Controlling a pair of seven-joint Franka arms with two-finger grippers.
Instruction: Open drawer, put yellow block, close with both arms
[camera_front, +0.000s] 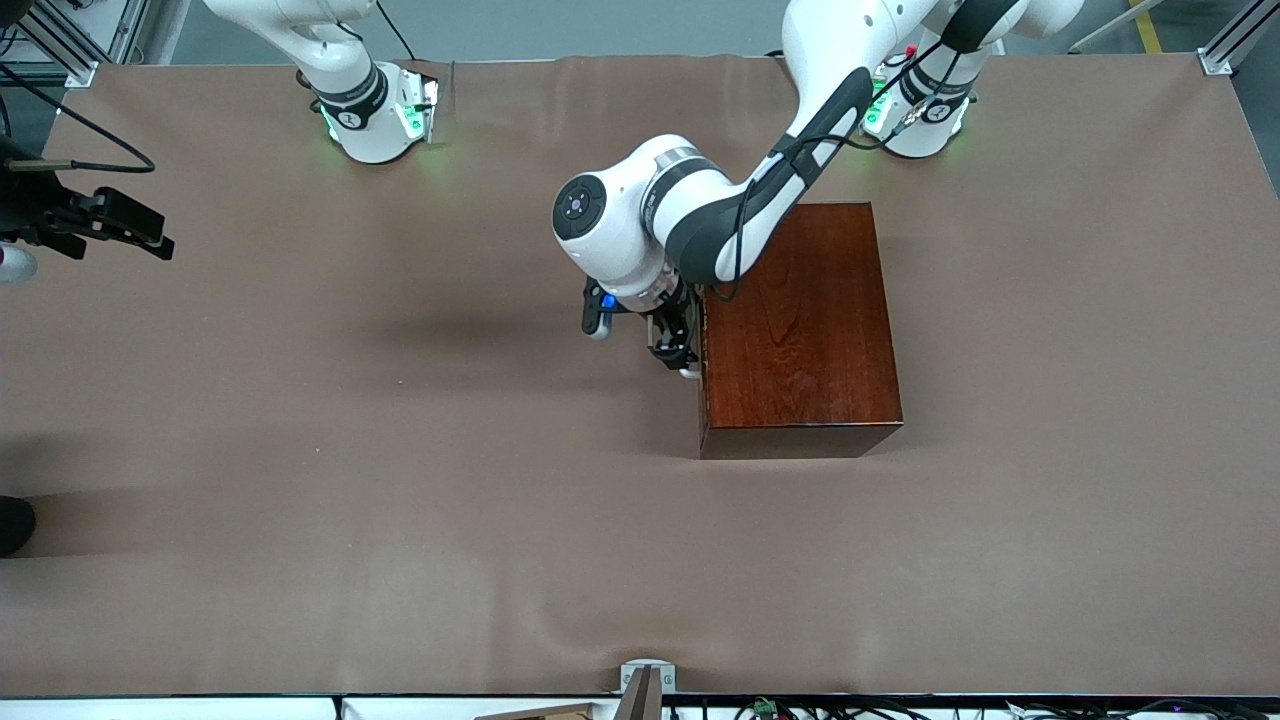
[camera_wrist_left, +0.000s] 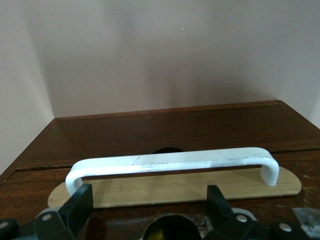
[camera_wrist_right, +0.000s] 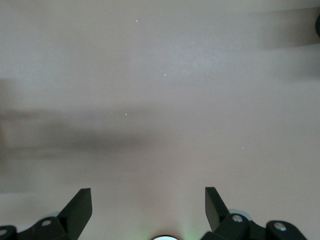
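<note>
Drawer box (camera_front: 800, 330) sits mid-table, drawer flush shut.

Left gripper (camera_wrist_left: 145, 210), fingers spread, faces white handle (camera_wrist_left: 170, 162), not clasping it.

Right gripper (camera_wrist_right: 148, 207), spread and empty, waits over bare table (camera_wrist_right: 160, 75).

Yellow block: not visible.

Fits either opening or just-closed; undecidable.

Left arm reaches from base across worktop, elbow bent, wrist turned sideways; left hand (camera_front: 678, 352) low at front face of brown wooden drawer box (camera_front: 800, 330), fingers (camera_wrist_left: 77, 207) apart. Right arm waits; right hand (camera_wrist_right: 148, 207) fingers spread, over bare worktop.
</note>
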